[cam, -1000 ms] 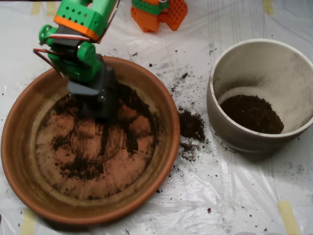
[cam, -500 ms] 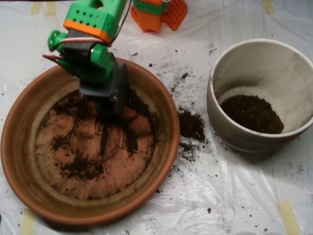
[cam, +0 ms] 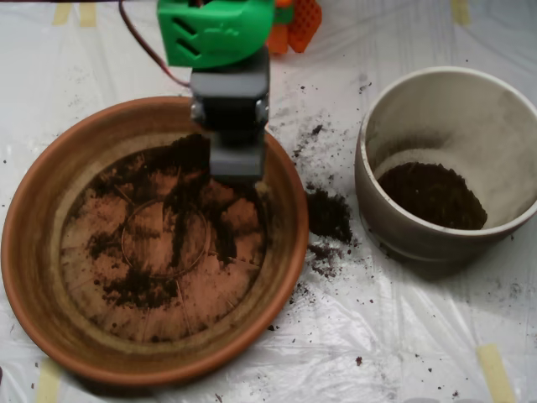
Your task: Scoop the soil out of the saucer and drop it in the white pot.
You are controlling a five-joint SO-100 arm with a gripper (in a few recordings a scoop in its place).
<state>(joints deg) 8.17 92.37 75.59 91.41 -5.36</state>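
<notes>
a: soil point(cam: 138, 285) is seen smeared in thin dark patches over the floor of the saucer point(cam: 33, 277), thickest toward the upper part of the dish.

b: and outside the dish?

a: a spilled clump point(cam: 329, 214) is found on the plastic sheet point(cam: 403, 336) between saucer and pot, with crumbs scattered around it. more soil point(cam: 432, 195) is held in the bottom of the white pot point(cam: 470, 92), to the right of the saucer.

b: how is the scoop placed?

a: the scoop point(cam: 237, 159) is seen over the upper right of the saucer, just inside the rim, its lower edge at a dark heap. whether its shells are parted or closed cannot be told from above. it is carried by the green arm point(cam: 214, 32), at the top edge.
</notes>
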